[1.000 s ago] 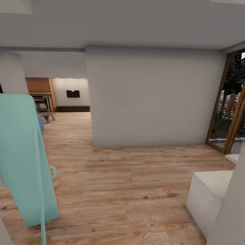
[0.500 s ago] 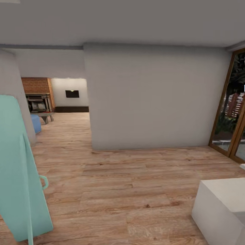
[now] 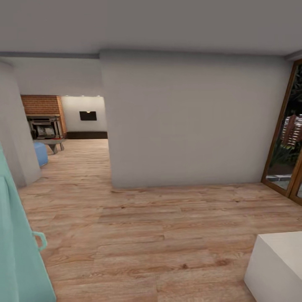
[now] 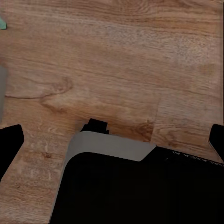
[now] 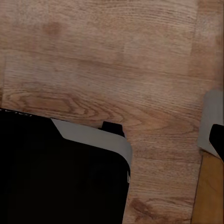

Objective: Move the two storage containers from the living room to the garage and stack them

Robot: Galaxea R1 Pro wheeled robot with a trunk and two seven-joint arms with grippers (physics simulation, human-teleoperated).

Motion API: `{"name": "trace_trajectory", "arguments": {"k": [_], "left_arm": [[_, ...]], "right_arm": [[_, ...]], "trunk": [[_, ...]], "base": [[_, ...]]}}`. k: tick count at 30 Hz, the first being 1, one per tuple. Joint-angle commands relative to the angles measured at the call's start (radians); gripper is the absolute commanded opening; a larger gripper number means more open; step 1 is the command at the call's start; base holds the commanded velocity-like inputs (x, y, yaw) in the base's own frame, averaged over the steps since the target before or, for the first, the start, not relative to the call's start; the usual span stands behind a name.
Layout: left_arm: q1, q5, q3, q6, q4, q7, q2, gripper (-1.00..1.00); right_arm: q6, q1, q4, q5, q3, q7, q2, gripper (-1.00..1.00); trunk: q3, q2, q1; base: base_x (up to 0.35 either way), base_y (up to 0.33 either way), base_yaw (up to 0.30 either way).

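Currently the robot is in transit over a light wood-plank floor (image 3: 159, 235), judged to be the approach step: reaching the living room to collect the first storage container. No storage container is visible at this moment.

Head view layout:
- Grey partition wall (image 3: 188, 121) at 12 o'clock, blocking the direct path.
- Opening at 10 o'clock leading toward a brick fireplace (image 3: 42, 113), with a blue seat (image 3: 40, 153) beside it. This matches the living room.
- Wood-framed glass door (image 3: 289, 134) at 2 o'clock.
- Pale green upright object (image 3: 16, 247) at 8 o'clock, close to the robot.
- White block (image 3: 279, 268) at 4 o'clock.

End effectors: in the left wrist view, the left gripper (image 4: 112, 140) looks down at bare planks; dark fingertips sit at opposite edges of the picture, so the jaws stand wide apart and hold nothing. In the right wrist view, one fingertip of the right gripper (image 5: 217, 140) is seen; its opening cannot be determined, and nothing lies in front of it.

Next move, as a judgement: steer the base toward 10 o'clock, through the opening, keeping away from the green object and the wall corner.
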Motion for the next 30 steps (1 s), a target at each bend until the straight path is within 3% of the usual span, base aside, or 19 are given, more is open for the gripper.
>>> {"name": "trace_trajectory", "arguments": {"k": [1,30], "left_arm": [[-0.001,0.007,-0.006,-0.003,0.001,0.003,0.000,1.00],[-0.001,0.006,-0.006,-0.006,0.001,0.003,0.000,1.00]], "right_arm": [[-0.005,-0.001,0.003,-0.004,0.008,-0.003,0.000,1.00],[-0.005,-0.001,0.003,-0.004,0.008,-0.003,0.000,1.00]], "trunk": [[-0.001,-0.001,0.001],[-0.001,-0.001,0.001]], "base": [[0.322,0.000,0.000],[0.322,0.000,0.000]]}}
